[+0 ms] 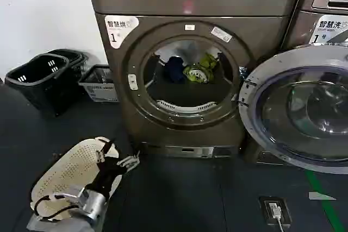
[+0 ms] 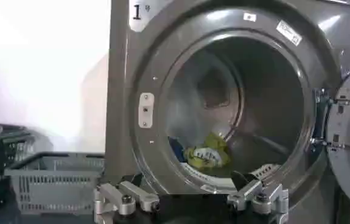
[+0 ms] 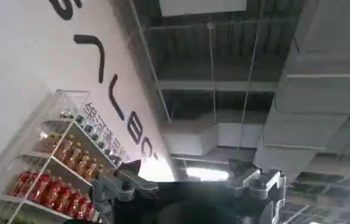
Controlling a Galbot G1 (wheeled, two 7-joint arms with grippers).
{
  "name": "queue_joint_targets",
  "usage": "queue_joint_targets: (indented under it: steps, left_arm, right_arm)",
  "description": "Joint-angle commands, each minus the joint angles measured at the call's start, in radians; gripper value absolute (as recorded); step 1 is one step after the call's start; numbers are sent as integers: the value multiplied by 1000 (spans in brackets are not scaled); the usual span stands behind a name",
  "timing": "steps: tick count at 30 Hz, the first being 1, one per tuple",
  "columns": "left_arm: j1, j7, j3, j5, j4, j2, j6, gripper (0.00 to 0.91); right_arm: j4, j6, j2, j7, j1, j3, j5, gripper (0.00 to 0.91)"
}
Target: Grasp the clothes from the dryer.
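Jaws spread and empty, the left gripper [image 1: 120, 162] faces the open dryer [image 1: 125, 101], needing a low, centred reach onto the clothes [image 1: 191, 70] inside.

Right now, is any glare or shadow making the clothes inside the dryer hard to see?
Head view: the clothes are lit and readable inside the dryer; reflections sit on the open door. Left wrist view: the wall beside the dryer is washed out, the drum shadowed, the clothes still distinct.

Dim drum [image 1: 187, 88], blown-out wall [image 2: 41, 67], soft blur
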Motion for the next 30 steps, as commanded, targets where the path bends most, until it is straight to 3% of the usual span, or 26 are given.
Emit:
queue_joint_targets:
  steps: [1, 30]
  left_arm:
    - [-1, 14, 4, 0, 3, 2, 5, 907]
    - [16, -32, 16, 90, 14, 2, -56, 907]
  right_arm:
    - [7, 16, 4, -6, -7, 10, 10, 907]
    - [-28, 38, 12, -1, 7, -1, -85, 907]
